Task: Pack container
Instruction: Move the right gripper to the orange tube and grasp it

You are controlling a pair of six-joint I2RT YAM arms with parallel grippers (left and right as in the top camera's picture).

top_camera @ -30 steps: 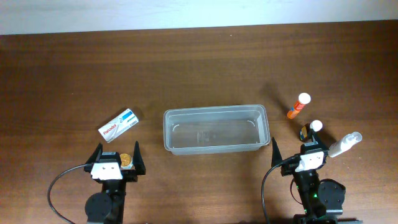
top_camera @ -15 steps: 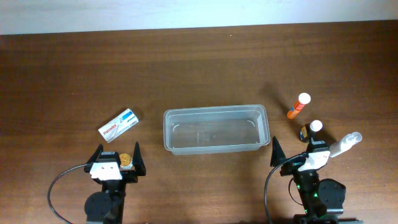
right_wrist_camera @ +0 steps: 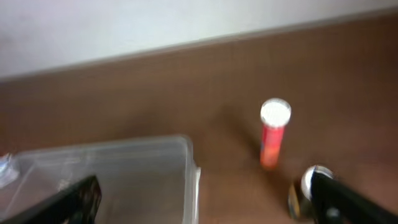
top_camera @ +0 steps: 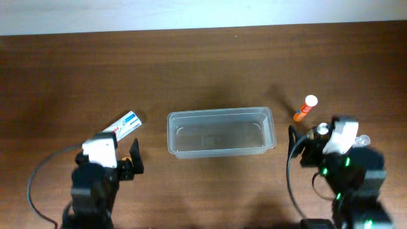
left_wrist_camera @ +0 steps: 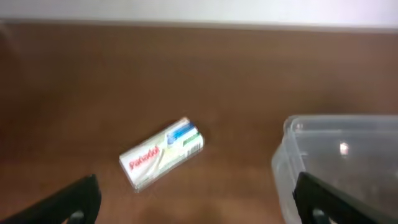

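Observation:
The clear plastic container (top_camera: 220,131) stands empty at the table's middle. It also shows in the left wrist view (left_wrist_camera: 336,158) and in the right wrist view (right_wrist_camera: 112,171). My left gripper (top_camera: 108,152) is open and empty, raised above the table. It hovers just in front of a white box with red lettering (top_camera: 125,123), which also shows in the left wrist view (left_wrist_camera: 163,152). My right gripper (top_camera: 331,137) is open and empty, raised right of the container. An orange tube with a white cap (top_camera: 305,108) lies beyond it (right_wrist_camera: 273,134).
A small dark bottle with a white cap (right_wrist_camera: 306,190) stands by my right finger (right_wrist_camera: 348,202). A clear bottle's tip (top_camera: 363,138) pokes out right of the right arm. A small gold round thing (top_camera: 126,164) peeks out beside the left arm.
Both arms have risen from their low rest near the front edge and moved forward. The left now covers part of the white box, the right covers the bottles. Both stay open.

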